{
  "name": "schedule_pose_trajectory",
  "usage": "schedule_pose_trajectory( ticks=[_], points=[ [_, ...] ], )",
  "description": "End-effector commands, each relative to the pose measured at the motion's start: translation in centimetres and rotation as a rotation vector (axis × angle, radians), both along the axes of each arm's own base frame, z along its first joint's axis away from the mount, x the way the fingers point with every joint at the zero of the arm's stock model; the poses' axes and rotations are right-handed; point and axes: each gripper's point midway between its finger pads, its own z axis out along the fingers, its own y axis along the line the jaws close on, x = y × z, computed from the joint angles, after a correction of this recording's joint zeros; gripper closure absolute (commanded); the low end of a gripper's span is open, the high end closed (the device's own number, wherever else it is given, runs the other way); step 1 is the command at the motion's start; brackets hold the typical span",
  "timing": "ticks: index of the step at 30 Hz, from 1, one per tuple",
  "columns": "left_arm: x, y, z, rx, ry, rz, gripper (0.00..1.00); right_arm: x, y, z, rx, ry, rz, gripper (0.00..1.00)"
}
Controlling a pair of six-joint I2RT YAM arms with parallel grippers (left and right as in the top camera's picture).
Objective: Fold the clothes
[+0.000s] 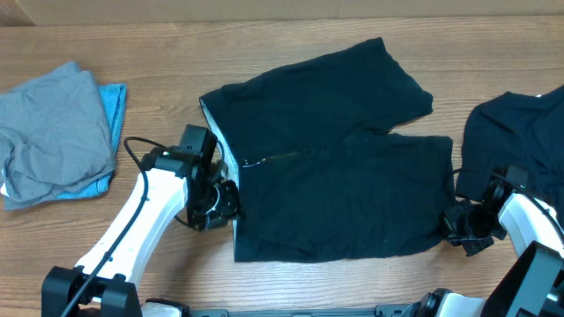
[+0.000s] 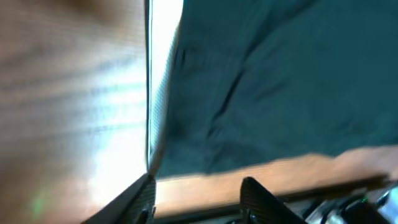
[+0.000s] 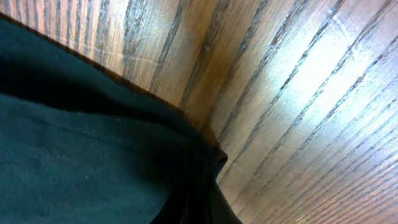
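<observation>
A wide black pair of pants [image 1: 335, 185] lies spread flat in the middle of the wooden table, its two legs pointing right. My left gripper [image 1: 220, 195] sits at the waistband edge on the pants' left side. In the left wrist view its jaws [image 2: 199, 200] stand apart over bare wood, and the pale waistband edge [image 2: 163, 106] meets the left fingertip. My right gripper [image 1: 452, 224] is shut on the hem of the near leg. There the black fabric [image 3: 81, 155] bunches into a dark fold that hides the fingertips.
A crumpled grey garment [image 1: 53, 132] lies at the far left on a light-blue piece [image 1: 113, 101]. Another black garment [image 1: 520, 132] lies at the right edge, just behind my right arm. The table's near edge runs some way below both grippers.
</observation>
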Motion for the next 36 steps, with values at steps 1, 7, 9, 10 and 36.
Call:
schedule_pose_trajectory(
  ticks=[1, 7, 9, 10, 36],
  points=[
    [-1.8, -0.4, -0.6, 0.028, 0.028, -0.088, 0.47, -0.8, 0.1, -0.7, -0.002, 0.023, -0.005, 0.96],
    [-4.1, -1.3, -2.7, 0.043, 0.050, -0.166, 0.47, -0.8, 0.1, -0.7, -0.001, 0.023, -0.005, 0.96],
    [-4.6, -0.7, -3.4, 0.082, 0.057, -0.168, 0.48, -0.8, 0.1, -0.7, -0.002, 0.023, -0.005, 0.96],
    [-4.7, 0.0, -3.7, 0.121, 0.060, -0.160, 0.48, -0.8, 0.1, -0.7, -0.002, 0.023, -0.005, 0.96],
    [-5.0, -2.5, -6.2, -0.066, -0.027, -0.249, 0.54, -0.7, 0.1, -0.7, -0.003, 0.020, -0.005, 0.96]
  ],
)
